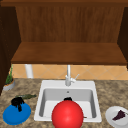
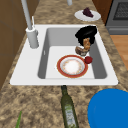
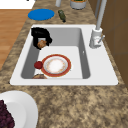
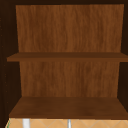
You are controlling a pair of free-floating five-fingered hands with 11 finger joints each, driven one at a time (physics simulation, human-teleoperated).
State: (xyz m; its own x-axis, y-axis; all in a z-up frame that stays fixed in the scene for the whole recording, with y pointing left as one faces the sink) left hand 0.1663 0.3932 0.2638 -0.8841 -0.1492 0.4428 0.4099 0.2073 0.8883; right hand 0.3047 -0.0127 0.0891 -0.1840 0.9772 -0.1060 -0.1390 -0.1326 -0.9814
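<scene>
Cabinet: open wood shelves (image 4: 67, 106) mounted above sink
Backsplash: tan tiles (image 1: 95, 72)
Counter: brown speckled granite (image 3: 80, 100)
Floor: wood planks (image 3: 10, 25)

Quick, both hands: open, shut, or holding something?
Left hand: over the blue plate, fingers cannot be told.
Right hand: in the sink, curled round a small brown object.
</scene>
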